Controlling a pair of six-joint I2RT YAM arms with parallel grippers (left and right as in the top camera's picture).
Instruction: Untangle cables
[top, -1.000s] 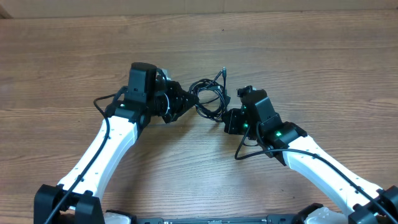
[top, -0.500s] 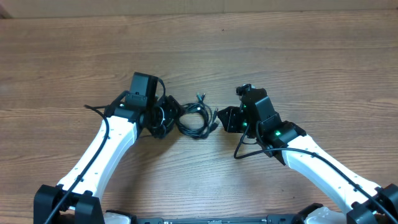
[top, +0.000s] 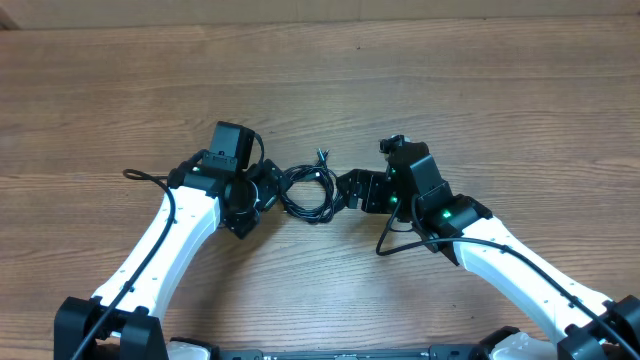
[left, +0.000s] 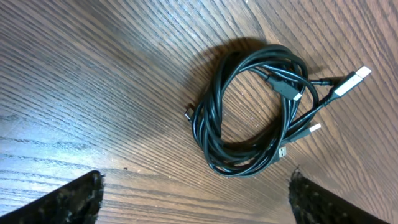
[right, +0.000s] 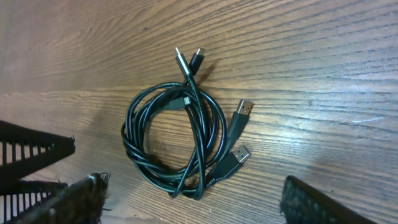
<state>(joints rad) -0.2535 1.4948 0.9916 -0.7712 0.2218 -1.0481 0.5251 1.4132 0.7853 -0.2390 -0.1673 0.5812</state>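
The cables (top: 308, 192) lie on the wooden table as one small coil of thin black cords, with several plug ends sticking out. My left gripper (top: 266, 198) stands open just left of the coil and my right gripper (top: 341, 190) stands open just right of it. In the left wrist view the cables (left: 200, 124) lie flat ahead of the wide-apart jaws of the left gripper (left: 196, 190), which hold nothing. In the right wrist view the cables (right: 129, 134) rest with their lower loop between the spread fingers of the right gripper (right: 193, 188), untouched by them.
The wooden table (top: 500, 100) stretches around the coil on all sides. A ribbed black part of the left arm (right: 28, 155) shows at the left edge of the right wrist view. Thick black arm cables (top: 150, 177) loop beside the left arm.
Both grippers have gone from shut to open and the left one has let go of the cables. The coil now lies lower and further left on the table, and the left arm has drawn back.
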